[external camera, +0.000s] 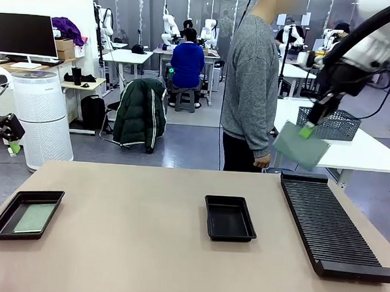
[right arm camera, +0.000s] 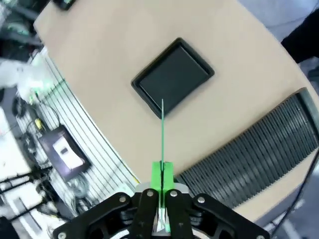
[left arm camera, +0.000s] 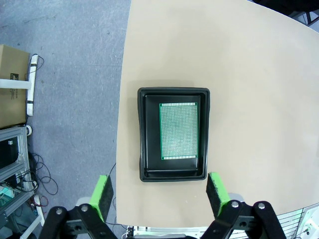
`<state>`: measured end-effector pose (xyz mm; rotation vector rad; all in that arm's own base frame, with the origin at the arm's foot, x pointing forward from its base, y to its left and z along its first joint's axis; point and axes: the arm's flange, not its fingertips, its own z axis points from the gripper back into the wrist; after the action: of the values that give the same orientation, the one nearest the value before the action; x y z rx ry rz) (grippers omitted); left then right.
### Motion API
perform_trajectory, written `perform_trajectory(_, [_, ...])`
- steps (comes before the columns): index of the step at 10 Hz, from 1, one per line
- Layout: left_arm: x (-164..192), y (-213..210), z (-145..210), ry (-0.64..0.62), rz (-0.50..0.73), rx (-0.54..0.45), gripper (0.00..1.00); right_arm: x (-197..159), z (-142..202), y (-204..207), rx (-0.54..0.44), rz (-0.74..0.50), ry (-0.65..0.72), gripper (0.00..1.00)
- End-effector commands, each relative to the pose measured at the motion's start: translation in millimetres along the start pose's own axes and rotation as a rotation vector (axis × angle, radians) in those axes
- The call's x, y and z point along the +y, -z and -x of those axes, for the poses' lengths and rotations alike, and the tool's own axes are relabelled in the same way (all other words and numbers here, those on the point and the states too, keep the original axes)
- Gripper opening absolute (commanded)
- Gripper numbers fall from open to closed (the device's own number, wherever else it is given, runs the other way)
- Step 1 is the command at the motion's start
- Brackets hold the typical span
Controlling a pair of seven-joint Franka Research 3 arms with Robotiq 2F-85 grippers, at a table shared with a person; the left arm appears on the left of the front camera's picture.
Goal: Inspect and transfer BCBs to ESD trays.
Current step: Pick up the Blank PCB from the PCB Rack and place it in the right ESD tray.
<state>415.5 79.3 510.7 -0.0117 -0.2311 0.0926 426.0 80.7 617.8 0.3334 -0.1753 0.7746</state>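
My right gripper [external camera: 306,131] hangs high above the table's far right, shut on a pale green BCB [external camera: 299,145] that tilts over the rack's far end. The right wrist view shows that BCB [right arm camera: 162,130] edge-on between the green pads [right arm camera: 156,175], with an empty ESD tray [right arm camera: 174,74] far below. That tray [external camera: 229,220] sits at the table's middle. A second ESD tray [external camera: 0,215] at the near left holds a BCB [external camera: 34,217] lying flat. My left gripper [left arm camera: 159,195] stands open, high over that tray [left arm camera: 144,134] and its BCB [left arm camera: 179,130].
A long black ribbed rack [external camera: 331,222] runs along the table's right side. A person in a grey sweater [external camera: 250,83] stands at the far edge, hand down by the rack's far end. A grey mesh basket [external camera: 333,124] sits on the white table behind.
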Motion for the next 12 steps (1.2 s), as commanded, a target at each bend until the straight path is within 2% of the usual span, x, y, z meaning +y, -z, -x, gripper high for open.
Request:
perform_trajectory(1, [0.9, 2.8, 1.8, 0.001, -0.001, -0.012, 1.0, 26.5, -7.3, 42.6, -0.068, 0.006, 0.164, 0.02])
perform_trajectory(4, [0.9, 2.8, 1.8, 0.001, -0.001, -0.012, 1.0, 60.2, -20.9, 101.9, -0.085, -0.032, 0.386, 0.02])
perform_trajectory(7, [0.9, 2.8, 1.8, 0.001, -0.001, -0.012, 1.0, 79.8, -22.6, 149.7, -0.089, -0.084, 0.549, 0.02])
perform_trajectory(9, [0.9, 2.8, 1.8, 0.001, -0.001, -0.012, 1.0, 79.7, -19.0, 177.0, -0.107, -0.092, 0.663, 0.02])
perform_trajectory(12, [0.9, 2.8, 1.8, 0.001, -0.001, -0.012, 1.0, 76.7, -6.9, 207.4, -0.122, -0.105, 0.762, 0.02])
